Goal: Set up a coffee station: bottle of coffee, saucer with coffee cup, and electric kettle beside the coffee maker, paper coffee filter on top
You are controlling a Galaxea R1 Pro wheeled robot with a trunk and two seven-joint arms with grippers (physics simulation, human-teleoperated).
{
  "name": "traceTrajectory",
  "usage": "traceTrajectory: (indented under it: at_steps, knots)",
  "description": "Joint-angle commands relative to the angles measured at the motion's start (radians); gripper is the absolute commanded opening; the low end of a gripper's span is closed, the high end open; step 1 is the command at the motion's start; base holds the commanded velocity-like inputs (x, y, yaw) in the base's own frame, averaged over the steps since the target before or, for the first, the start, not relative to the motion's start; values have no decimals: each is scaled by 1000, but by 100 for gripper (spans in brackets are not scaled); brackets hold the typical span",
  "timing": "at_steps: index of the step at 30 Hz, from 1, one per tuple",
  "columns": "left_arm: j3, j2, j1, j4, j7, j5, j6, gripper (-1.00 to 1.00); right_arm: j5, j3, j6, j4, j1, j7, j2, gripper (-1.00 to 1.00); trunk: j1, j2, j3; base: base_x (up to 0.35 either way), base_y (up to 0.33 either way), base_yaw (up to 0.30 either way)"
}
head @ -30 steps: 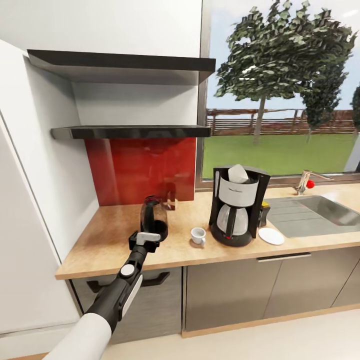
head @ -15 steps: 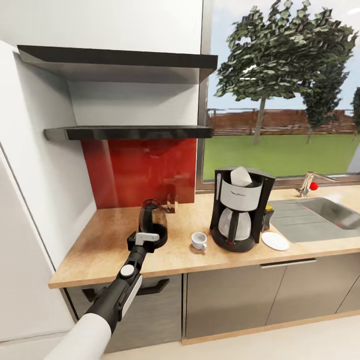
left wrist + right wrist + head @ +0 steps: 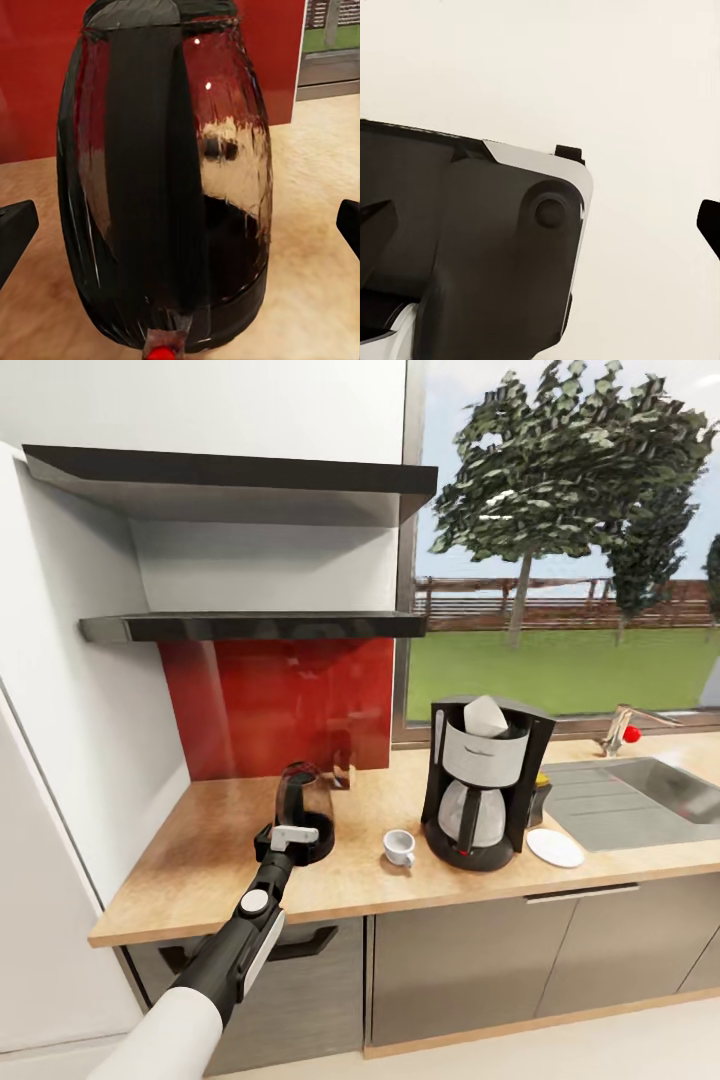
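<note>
A: Left tool (image 3: 290, 838) out over the wooden bench (image 3: 200, 860), right at the electric kettle (image 3: 303, 810). Spread wide, going by the left wrist view: dark fingertips (image 3: 15, 232) at either edge of the picture, kettle body between them, apart from both. Nothing pinched.

B: And the kettle itself?

A: Upright on the bench, dark and glossy, black handle strip facing the wrist camera, small red switch (image 3: 161, 352) at the base. In front of the red backsplash (image 3: 270, 700), below the lower shelf (image 3: 250, 625).

B: Rest of the station?

A: Coffee maker (image 3: 480, 785) standing at about 3 o'clock from the kettle, well apart. White paper coffee filter (image 3: 487, 715) sitting in its top. Coffee cup (image 3: 400, 847) on the bare bench between kettle and maker, just beside the maker's base at its 9 o'clock. Saucer (image 3: 555, 848) flat on the bench at the maker's 3 o'clock, near the sink (image 3: 640, 795). Cup well apart from the saucer.

B: Coffee bottle?

A: Something dark with a yellow patch (image 3: 541, 790) tucked behind the maker's far side, mostly hidden; hard to say what. Another small dark item (image 3: 343, 770) against the backsplash, too small to tell.

B: Right tool?

A: Seen in the right wrist view: dark fingertips (image 3: 709, 221) far apart at the picture's edges, so spread, holding nothing. Black and white robot body part (image 3: 480, 247) beyond them, over a pale floor (image 3: 645, 90).
</note>
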Motion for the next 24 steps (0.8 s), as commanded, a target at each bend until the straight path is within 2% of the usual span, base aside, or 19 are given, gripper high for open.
traceTrajectory:
  at_steps: [1,24]
  knots:
    - [-3,0,-1,1,9,-8,-2,100,8,-1,0,-1,0,3,0,100,0,-1,0,16,0,0]
    - [12,1,0,1,8,-5,-2,100,8,-1,1,-1,0,3,0,100,0,-1,0,46,0,0]
